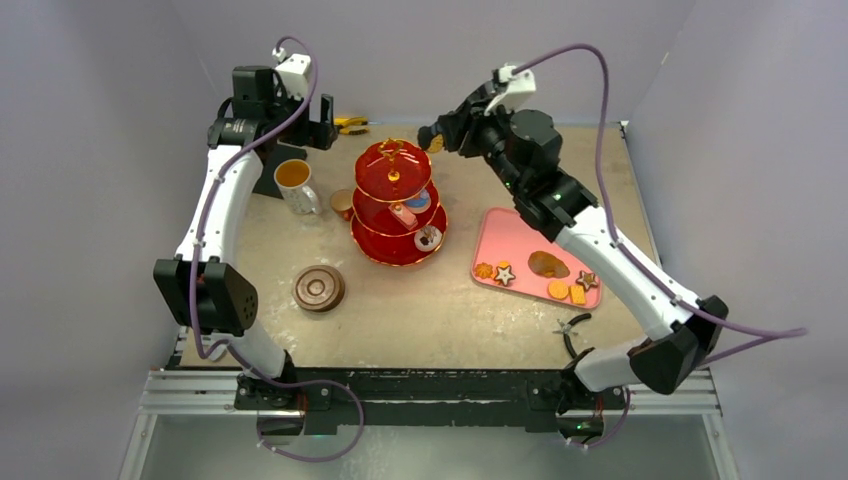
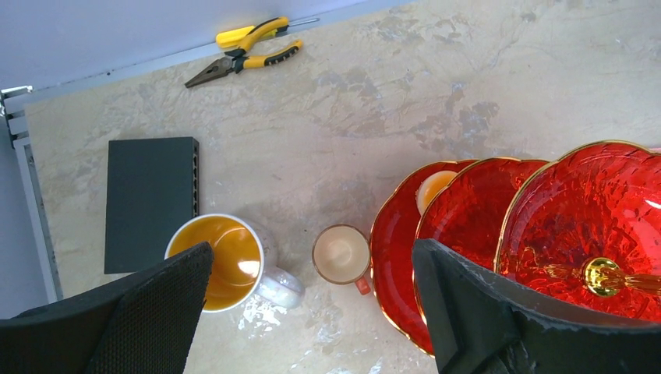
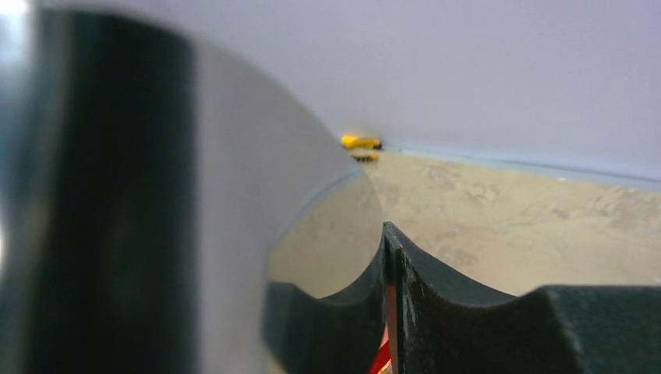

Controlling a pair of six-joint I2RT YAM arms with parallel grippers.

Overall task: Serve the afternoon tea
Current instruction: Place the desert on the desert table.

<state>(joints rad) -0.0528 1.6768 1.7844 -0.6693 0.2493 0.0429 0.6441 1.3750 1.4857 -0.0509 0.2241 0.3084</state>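
The red three-tier stand (image 1: 393, 200) (image 2: 592, 210) stands mid-table, with small pastries (image 1: 420, 225) on its lower tiers. Left of it are the white mug with an amber inside (image 1: 295, 183) (image 2: 222, 261) and the small copper cup (image 1: 343, 203) (image 2: 341, 254). Stacked brown saucers (image 1: 319, 288) lie nearer the front. My left gripper (image 1: 318, 128) (image 2: 312, 312) hangs open and empty high above the mug and cup. My right gripper (image 1: 437, 140) (image 3: 386, 265) hovers just right of the stand's top, shut on a small round golden-brown piece (image 1: 436, 144); a blurred shiny surface fills the left of the right wrist view.
A pink tray (image 1: 520, 235) holding several biscuits and a brown pastry (image 1: 547, 264) lies to the right. Black-handled pliers (image 1: 572, 330) lie by the right arm's base. Yellow pliers (image 1: 350, 125) (image 2: 249, 51) rest at the back wall. A dark flat box (image 2: 152, 202) sits left of the mug.
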